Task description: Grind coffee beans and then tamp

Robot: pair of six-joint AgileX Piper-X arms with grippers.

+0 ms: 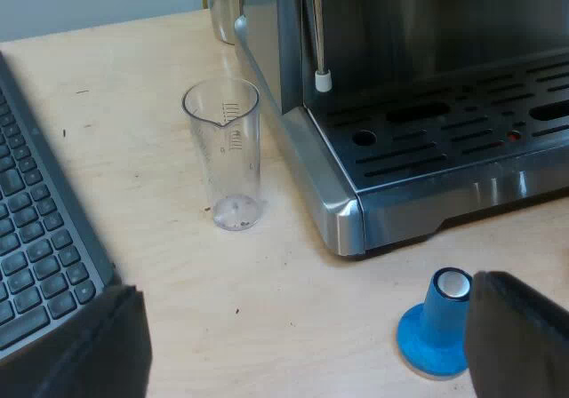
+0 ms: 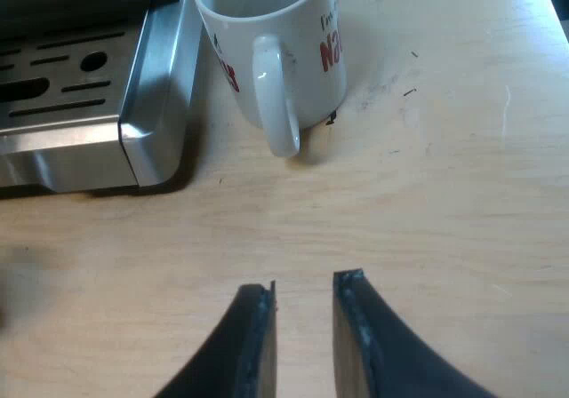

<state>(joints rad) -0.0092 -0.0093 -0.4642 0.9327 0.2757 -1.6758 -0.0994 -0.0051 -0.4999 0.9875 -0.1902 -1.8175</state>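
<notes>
Two arms hang low over a pale wooden table (image 1: 267, 327) by the espresso machine (image 1: 329, 194). The left gripper (image 1: 300, 287) has its fingers (image 1: 516, 345) spread wide apart with nothing between them. The blue tamper (image 1: 436, 327) stands on its broad base on the table in front of the machine's drip tray (image 1: 444, 140), just beside one of those fingers, and I cannot tell whether they touch. A clear measuring glass (image 1: 224, 154) stands upright near the machine's corner, with a few dark specks at its bottom. A thin steam wand (image 1: 318, 43) with a white tip hangs over the tray's edge, and a dark keyboard (image 1: 36, 247) lies on the table to the left of the glass. The right gripper (image 2: 304, 282) holds its fingers (image 2: 253, 336) a narrow gap apart, pinching nothing, above bare wood. Ahead of it a white mug (image 2: 276, 51) with red lettering stands upright close beside the machine's other corner, its handle turned toward the gripper.
</notes>
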